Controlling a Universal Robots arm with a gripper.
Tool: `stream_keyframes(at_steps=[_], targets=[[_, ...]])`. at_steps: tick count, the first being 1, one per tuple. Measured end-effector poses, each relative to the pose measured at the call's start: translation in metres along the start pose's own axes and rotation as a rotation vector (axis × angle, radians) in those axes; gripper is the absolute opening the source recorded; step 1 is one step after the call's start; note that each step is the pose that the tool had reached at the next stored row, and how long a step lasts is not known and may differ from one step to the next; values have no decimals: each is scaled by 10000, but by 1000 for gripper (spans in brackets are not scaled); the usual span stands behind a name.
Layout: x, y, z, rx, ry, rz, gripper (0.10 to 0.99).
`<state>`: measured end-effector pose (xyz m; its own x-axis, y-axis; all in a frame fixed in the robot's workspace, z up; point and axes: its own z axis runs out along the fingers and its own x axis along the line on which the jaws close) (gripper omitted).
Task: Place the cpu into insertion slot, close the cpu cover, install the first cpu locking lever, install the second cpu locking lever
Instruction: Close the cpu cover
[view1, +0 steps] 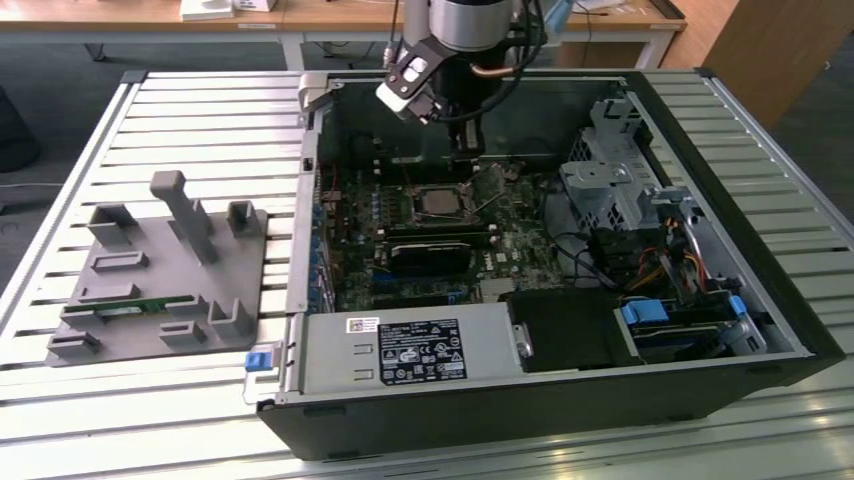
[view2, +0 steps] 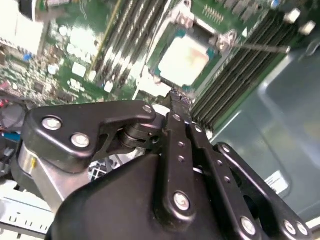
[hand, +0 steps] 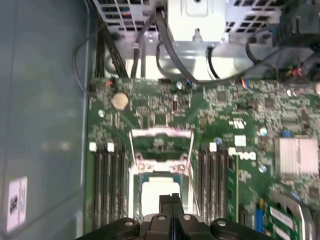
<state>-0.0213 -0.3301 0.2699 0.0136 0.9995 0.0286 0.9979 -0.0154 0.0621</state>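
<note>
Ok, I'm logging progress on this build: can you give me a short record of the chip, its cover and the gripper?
chip: lying in the socket, silver top up
socket: on the green board inside the open computer case
cover: swung open, off the chip
gripper: shut, holding nothing, tips close to the chip

Wooden desks (view1: 334, 14) behind slatted table (view1: 200, 120)
</note>
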Motion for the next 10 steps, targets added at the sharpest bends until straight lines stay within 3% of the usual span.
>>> stream_keyframes(at_steps=[2, 5, 6, 10], targets=[[2, 78, 9, 14, 56, -15, 106], [2, 165, 25, 18, 58, -78, 106], [3, 260, 45, 28, 65, -194, 106], [4, 390, 72, 50, 67, -221, 106]])
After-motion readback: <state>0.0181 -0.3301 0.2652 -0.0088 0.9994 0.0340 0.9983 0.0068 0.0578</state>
